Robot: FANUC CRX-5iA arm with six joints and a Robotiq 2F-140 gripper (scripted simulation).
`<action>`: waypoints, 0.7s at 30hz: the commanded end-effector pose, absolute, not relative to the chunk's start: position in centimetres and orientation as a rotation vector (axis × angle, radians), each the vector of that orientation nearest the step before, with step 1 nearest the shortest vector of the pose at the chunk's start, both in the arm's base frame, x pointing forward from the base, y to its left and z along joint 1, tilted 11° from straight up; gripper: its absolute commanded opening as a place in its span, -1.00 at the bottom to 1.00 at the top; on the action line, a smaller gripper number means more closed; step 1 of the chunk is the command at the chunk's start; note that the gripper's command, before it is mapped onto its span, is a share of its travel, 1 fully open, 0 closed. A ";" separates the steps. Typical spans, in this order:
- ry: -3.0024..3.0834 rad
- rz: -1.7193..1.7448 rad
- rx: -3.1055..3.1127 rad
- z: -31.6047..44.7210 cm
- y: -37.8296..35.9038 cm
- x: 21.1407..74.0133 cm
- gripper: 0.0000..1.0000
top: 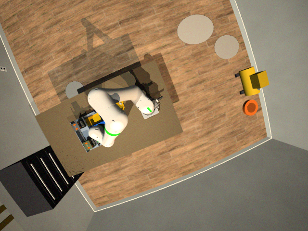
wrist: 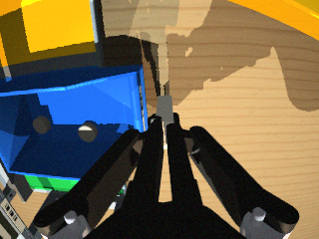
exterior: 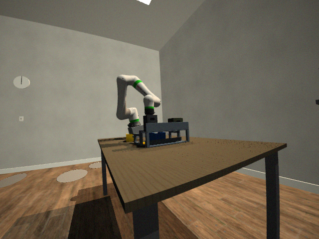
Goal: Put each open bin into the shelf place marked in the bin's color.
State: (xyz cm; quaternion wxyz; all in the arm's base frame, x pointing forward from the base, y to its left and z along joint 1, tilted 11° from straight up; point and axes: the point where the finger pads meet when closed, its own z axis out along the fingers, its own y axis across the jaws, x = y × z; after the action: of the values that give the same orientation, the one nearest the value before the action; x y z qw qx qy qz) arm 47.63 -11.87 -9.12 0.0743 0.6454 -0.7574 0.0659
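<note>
The blue bin [wrist: 74, 119] stands in the grey shelf [exterior: 164, 133] with small round parts in it; it also shows in the side view [exterior: 157, 135]. A green strip [wrist: 50, 185] shows along its lower edge. My gripper [wrist: 164, 106] is shut on nothing, its fingertips just outside the blue bin's front wall, over the bare table. A yellow-marked place [wrist: 47, 16] lies in the shelf beside the blue bin. In the top view the arm [top: 109, 116] hides most of this.
Dark boxes [exterior: 175, 119] sit on the shelf's top board. Small orange-marked parts [top: 86, 144] sit on the shelf's end. The arm's base [top: 150, 109] stands on the table behind the yellow bin.
</note>
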 end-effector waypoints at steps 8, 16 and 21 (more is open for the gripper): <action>-2.273 0.198 1.937 -9.1 -12.0 48.5 -1.00; -2.273 0.198 1.937 -9.1 -12.0 48.7 -1.00; -2.273 0.198 1.937 -9.1 -12.0 48.7 -1.00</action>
State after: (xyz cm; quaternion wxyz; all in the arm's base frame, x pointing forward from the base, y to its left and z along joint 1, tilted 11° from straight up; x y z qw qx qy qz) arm 48.73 -12.04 -9.11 0.0743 0.6454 -0.7574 0.0659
